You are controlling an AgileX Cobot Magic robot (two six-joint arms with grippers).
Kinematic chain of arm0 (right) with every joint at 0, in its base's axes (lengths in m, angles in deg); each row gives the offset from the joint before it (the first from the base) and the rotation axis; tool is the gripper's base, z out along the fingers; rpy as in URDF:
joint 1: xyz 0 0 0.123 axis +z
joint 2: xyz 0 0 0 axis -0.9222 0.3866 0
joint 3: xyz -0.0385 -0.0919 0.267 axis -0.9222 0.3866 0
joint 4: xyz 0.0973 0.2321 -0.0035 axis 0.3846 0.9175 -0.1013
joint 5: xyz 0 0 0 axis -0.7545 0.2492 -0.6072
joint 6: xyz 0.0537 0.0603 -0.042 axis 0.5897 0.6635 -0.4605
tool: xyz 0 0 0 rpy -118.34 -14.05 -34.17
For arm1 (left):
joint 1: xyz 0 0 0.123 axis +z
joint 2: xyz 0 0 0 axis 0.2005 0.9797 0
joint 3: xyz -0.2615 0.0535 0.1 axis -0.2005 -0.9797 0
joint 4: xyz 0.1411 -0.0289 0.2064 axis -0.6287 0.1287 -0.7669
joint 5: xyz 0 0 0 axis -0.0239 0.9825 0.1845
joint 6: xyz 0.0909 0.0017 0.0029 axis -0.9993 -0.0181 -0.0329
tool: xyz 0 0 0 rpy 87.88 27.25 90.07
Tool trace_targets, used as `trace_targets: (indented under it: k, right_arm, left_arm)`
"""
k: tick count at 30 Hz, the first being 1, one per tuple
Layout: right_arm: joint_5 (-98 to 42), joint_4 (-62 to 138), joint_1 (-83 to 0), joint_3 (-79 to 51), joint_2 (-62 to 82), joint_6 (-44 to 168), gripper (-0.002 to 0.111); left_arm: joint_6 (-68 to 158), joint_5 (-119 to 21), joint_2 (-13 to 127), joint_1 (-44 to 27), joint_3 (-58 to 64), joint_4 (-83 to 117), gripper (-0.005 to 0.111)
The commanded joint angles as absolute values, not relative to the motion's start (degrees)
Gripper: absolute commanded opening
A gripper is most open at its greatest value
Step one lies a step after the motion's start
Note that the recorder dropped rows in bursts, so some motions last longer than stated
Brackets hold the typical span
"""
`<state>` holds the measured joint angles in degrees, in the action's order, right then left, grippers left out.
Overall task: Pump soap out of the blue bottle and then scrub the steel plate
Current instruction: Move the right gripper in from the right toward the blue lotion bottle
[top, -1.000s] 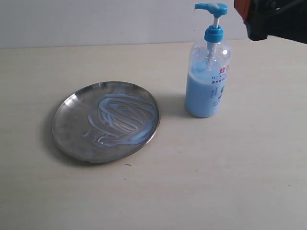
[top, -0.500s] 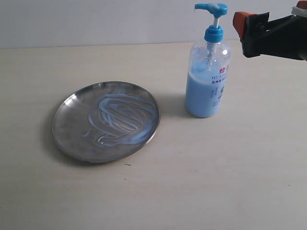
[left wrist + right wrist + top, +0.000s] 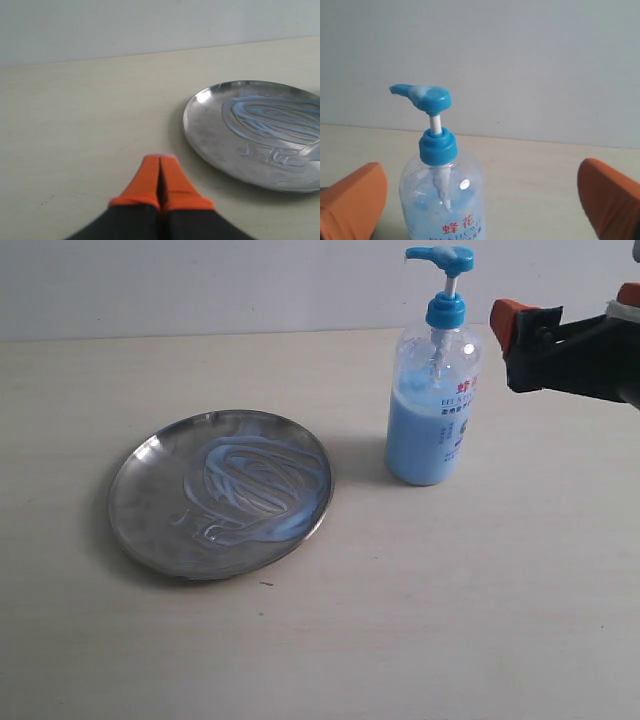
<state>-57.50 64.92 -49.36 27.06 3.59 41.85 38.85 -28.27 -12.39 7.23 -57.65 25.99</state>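
Since I dropped from the upper right corner a second ago, my right pincer (image 3: pixel 571 307) hangs level with the collar of the blue bottle (image 3: pixel 432 410), on its right and apart from it. Jaws: spread wide, holding nothing, the bottle's neck showing in the wrist view ahead of the gap and nearer one orange pad (image 3: pixel 351 202). Bottle: upright on the table (image 3: pixel 450 590), unmoved, pump head raised, soap filling its lower body. Steel plate (image 3: pixel 130 502): flat on the table, well to the left of the bottle, unmoved. Soap (image 3: pixel 255 485) on it: swirled pale blue smears across the middle, the same pattern as before. Left pincer (image 3: pixel 160 162): orange tips pressed together, nothing between them, held back away from the plate.
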Motion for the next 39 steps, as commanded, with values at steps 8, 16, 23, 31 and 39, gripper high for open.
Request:
trace_targets:
  k: [8,16,23,31,39]
  right_arm:
    - [-67.06,53.3,-49.26,30.67,12.73,56.1,0.105]
    - [-69.58,47.67,-49.26,30.67,16.42,59.78,0.105]
    - [-73.58,48.31,-49.26,30.67,22.06,59.98,0.105]
    - [-76.3,48.43,-49.26,30.67,24.49,59.98,0.105]
    - [-80.99,48.09,-49.26,30.67,29.54,61.07,0.105]
  left_arm:
    - [38.83,-28.53,-12.76,6.9,-57.84,26.07,0.0]
    - [38.83,-28.53,-12.76,6.9,-57.84,26.07,0.0]
    - [38.83,-28.53,-12.76,6.9,-57.84,26.07,0.0]
    - [38.83,-28.53,-12.76,6.9,-57.84,26.07,0.0]
    - [38.83,-28.53,-12.76,6.9,-57.84,26.07,0.0]
